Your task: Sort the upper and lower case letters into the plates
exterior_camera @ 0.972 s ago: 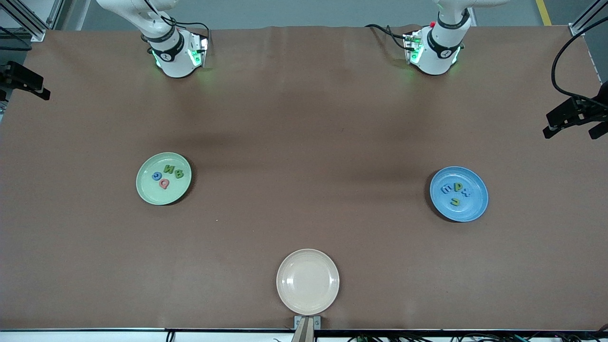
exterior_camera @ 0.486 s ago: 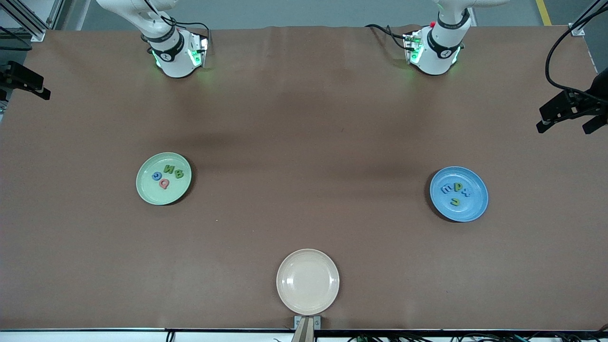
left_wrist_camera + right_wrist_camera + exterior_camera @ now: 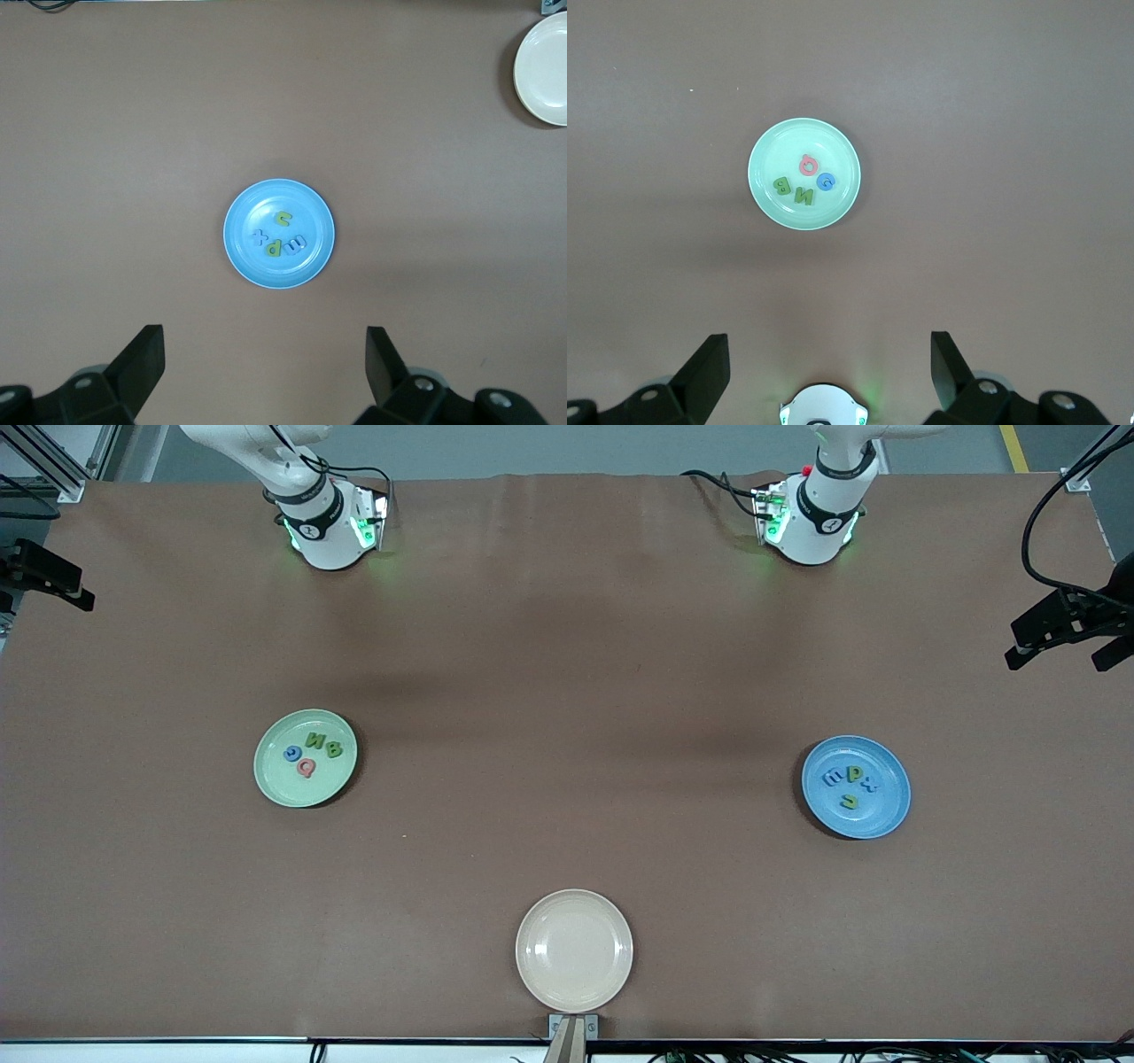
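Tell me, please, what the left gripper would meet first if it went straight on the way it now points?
Probably the blue plate: the open left gripper hangs high, pointing down, with that plate near the middle of its wrist view. Bare table beside the plate is possible, as depth is unclear.

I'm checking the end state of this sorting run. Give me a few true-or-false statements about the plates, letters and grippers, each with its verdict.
1. The pale green plate holds four letters. True.
2. The blue plate is empty. False: four letters lie in it.
3. The cream plate holds a red letter. False: nothing lies in it; the red letter is in the pale green plate.
4. The left gripper is open. True.
5. The right gripper grips a letter. False: it is open, holding nothing.
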